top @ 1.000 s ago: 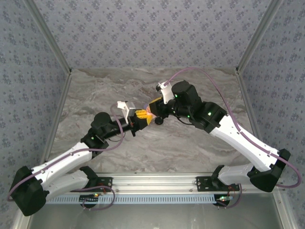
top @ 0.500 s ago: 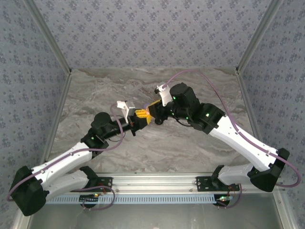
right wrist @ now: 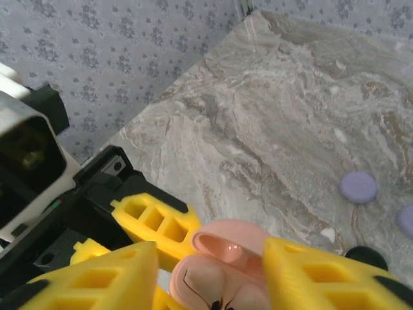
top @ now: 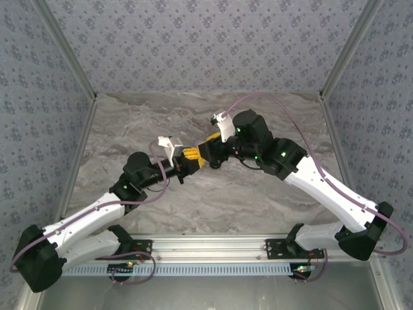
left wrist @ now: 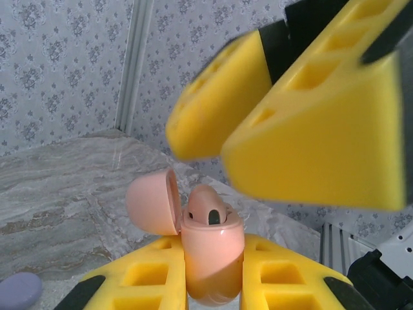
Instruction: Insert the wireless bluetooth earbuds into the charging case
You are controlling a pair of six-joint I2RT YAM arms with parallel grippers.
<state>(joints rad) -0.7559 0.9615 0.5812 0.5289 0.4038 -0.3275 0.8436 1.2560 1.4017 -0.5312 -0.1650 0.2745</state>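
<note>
Marble table (top: 116, 129) lies bare at left, up to the wallpapered walls (top: 39, 97). Left gripper (top: 189, 157) clamps the pink charging case (left wrist: 213, 255); its lid (left wrist: 151, 206) is hinged open and a pale pink earbud (left wrist: 205, 205) is seated inside. Right gripper (right wrist: 206, 284) hangs parted astride the case, holding nothing; purple round cases (right wrist: 359, 187) lie on the table further right

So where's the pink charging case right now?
In the left wrist view the pink charging case, lid open, is clamped in the left claw over mid-table, with the right claw just above it.
</note>
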